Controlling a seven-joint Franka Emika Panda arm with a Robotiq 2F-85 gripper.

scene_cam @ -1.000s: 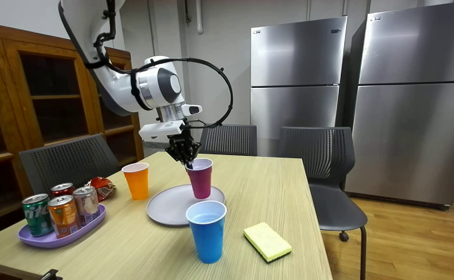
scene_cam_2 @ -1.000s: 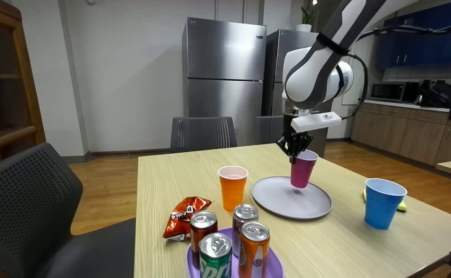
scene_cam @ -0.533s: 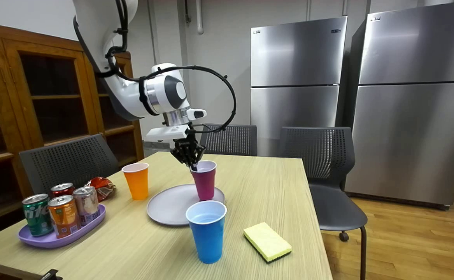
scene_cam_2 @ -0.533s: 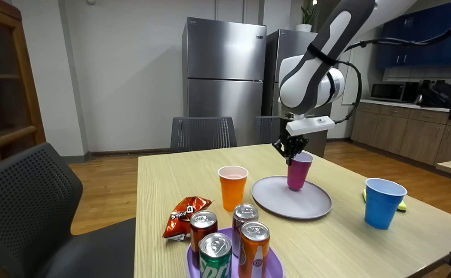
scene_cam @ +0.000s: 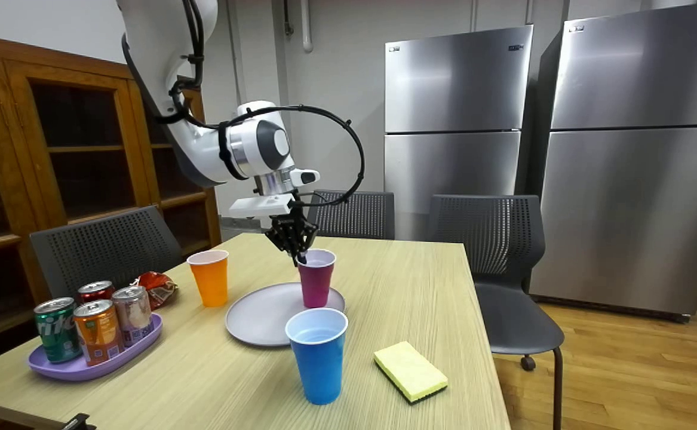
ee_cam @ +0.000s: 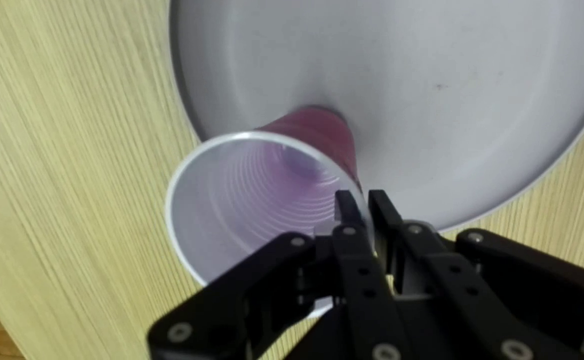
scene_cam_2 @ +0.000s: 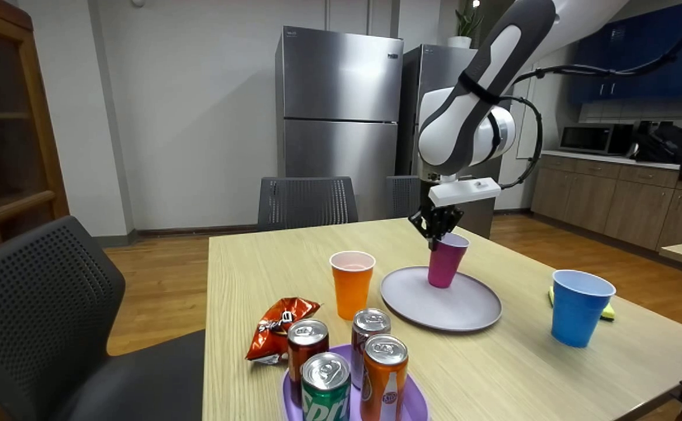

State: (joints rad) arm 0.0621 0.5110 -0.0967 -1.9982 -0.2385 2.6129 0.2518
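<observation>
Above the table (scene_cam: 396, 292), the claw (ee_cam: 360, 197) points down.

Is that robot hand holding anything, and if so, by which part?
The gripper straddles the purple cup at its rim, one finger inside, one outside; whether it is pinching the cup cannot be told.

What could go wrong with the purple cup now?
The gripper reaches over just one side of the purple cup, one finger inside and one outside, so a sideways nudge might tip it.
The cup seems to lean a little, and I can't tell if its bottom sits flat on the plate, so it might wobble if let go.
Its bottom is also off the plate's middle, so a push could slide it towards the edge.
</observation>
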